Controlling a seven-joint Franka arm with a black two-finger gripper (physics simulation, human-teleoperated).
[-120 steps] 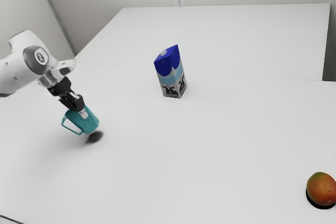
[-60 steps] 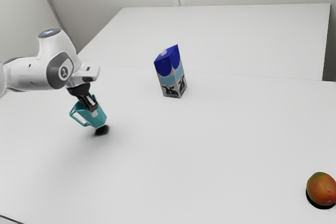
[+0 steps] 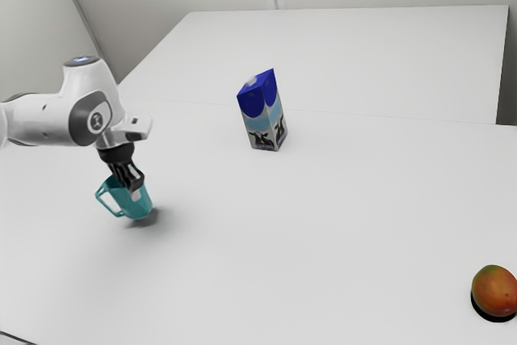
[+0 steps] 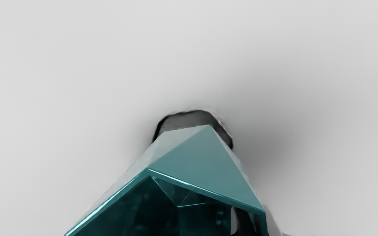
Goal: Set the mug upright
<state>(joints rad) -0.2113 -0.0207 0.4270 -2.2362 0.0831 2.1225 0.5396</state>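
Table point(image 3: 283, 264), white: lying under everything I am handling. Arm point(image 3: 52, 119), white and grey: reaching in from the exterior view's left, bearing a round mark too small for my reading. Carton point(image 3: 262, 111), blue-topped: standing upright, well apart from the mug, toward the exterior view's right, showing black-and-white cow pictures. Mug point(image 3: 140, 208), teal, faceted: leaning, mouth upward, base low over the table. Gripper point(image 3: 135, 192), black: pinching the mug's wall, one finger reaching inside. Fruit point(image 3: 494, 291), orange-red: resting near the exterior view's right edge
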